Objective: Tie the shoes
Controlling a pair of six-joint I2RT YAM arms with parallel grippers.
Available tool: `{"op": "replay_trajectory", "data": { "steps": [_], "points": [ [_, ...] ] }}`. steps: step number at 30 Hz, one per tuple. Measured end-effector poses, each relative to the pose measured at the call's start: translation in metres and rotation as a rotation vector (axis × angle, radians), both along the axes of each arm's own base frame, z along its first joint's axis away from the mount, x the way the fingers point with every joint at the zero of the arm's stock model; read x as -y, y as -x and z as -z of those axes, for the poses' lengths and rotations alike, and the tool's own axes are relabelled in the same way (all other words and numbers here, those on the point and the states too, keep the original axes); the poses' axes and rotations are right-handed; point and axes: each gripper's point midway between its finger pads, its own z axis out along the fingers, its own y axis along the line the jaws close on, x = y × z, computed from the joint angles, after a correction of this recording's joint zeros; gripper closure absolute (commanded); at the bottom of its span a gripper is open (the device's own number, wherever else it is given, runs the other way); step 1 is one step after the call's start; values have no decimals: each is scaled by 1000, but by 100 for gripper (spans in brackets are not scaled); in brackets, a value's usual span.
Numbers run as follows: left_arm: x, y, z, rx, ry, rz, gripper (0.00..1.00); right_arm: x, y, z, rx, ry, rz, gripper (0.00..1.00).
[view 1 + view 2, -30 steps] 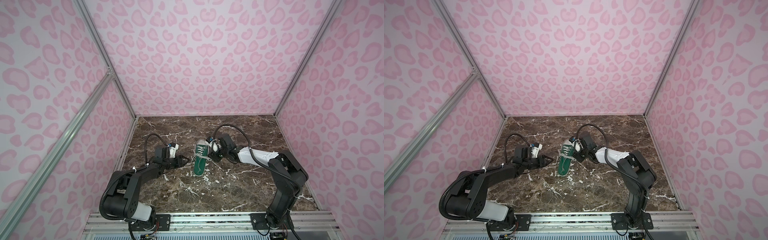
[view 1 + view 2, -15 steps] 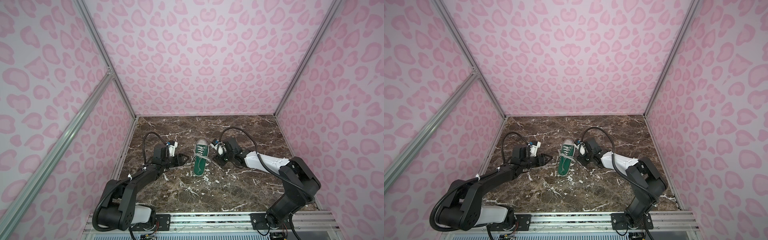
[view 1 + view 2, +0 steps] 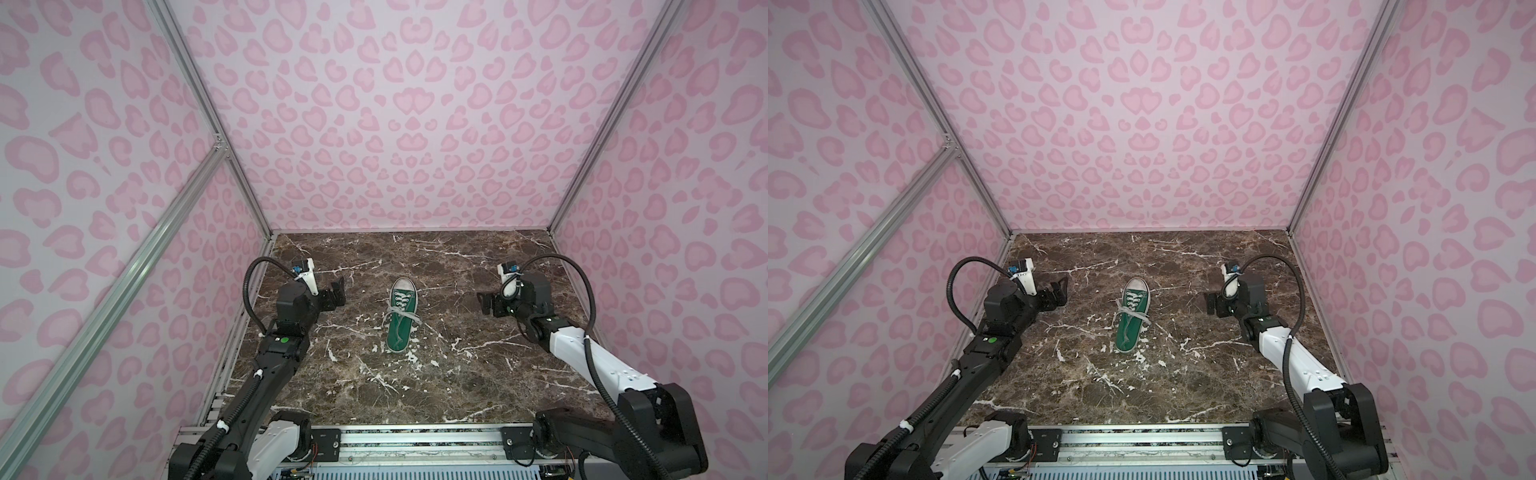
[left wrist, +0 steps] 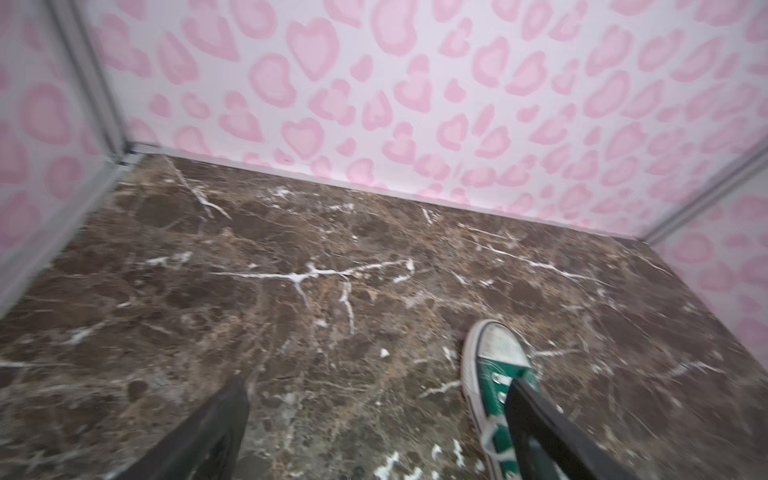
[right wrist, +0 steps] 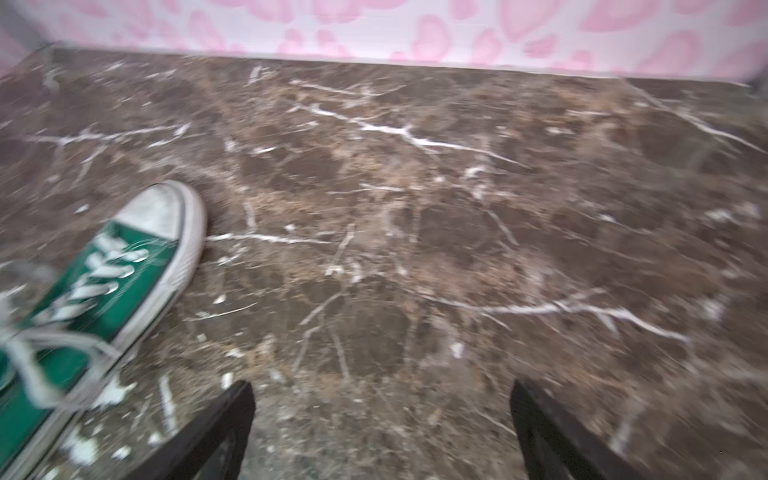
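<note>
The shoe [image 3: 401, 318] [image 3: 1133, 318], a small green sneaker with a white toe cap, lies in the middle of the marble floor with its toe toward the back wall. Its white laces [image 3: 400, 312] cross over the middle, and their ends trail off both sides. My left gripper [image 3: 337, 291] [image 3: 1059, 291] hangs open, well to the left of the shoe. My right gripper [image 3: 484, 302] [image 3: 1211, 302] is open too, well off to the right. Nothing lies between the fingers of the left gripper [image 4: 377, 382] or the right gripper [image 5: 380, 384]. Each wrist view shows the shoe [image 4: 494, 357] [image 5: 124, 266] off to one side.
Brown marble floor [image 3: 415, 374] with white veins, boxed in by pink patterned walls [image 3: 395, 124] at the back and both sides. An aluminium rail [image 3: 415, 440] runs along the front edge, carrying both arm bases.
Both grippers were close against the shoe, near its laces. They have drawn back to the left and right, away from it, and opened wide. The shoe has not moved.
</note>
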Motion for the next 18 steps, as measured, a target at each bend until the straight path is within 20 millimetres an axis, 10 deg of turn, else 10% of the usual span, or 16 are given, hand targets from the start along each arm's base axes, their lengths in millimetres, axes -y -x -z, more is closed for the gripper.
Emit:
{"op": "replay_trajectory", "data": {
  "steps": [6, 18],
  "points": [
    [-39, -3, 20, -31, -162, -168, 3, 51, 6, 27, 78, 42, 239, 2],
    [-77, 9, 64, 5, -203, -280, 3, 90, 1, 50, 232, 139, 385, 0]
  ]
}}
